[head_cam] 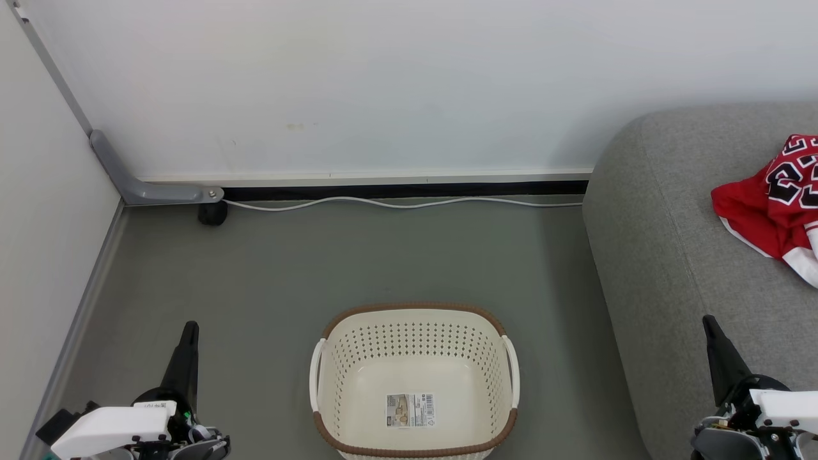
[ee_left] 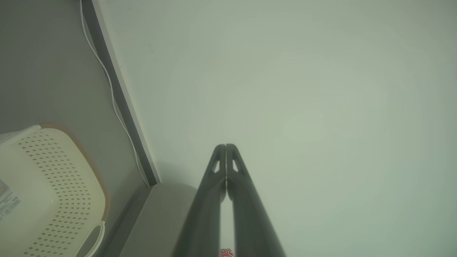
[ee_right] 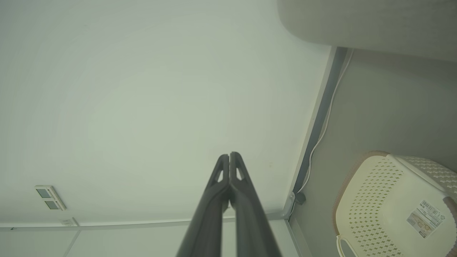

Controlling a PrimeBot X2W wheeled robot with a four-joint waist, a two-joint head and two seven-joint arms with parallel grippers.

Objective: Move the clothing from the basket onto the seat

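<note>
The clothing lies crumpled at the right edge of the head view, on the seat. It is bright red cloth with a white hem and large black numerals edged in white, and the frame cuts part of it off. The seat is grey fabric with a rounded corner and takes up the right side of the frame. The basket stands on the floor at the lower centre, near the seat's left side. It is an oval cream tub with perforated walls, a brown rim and two white side handles, and a label is stuck to its bottom. The left gripper points up at the lower left, over the floor and well apart from the basket. In its wrist view the two dark fingers press together tip to tip and grip nothing. The right gripper points up at the lower right, in front of the seat and apart from the clothing. Its fingers are likewise closed and touch nothing.
</note>
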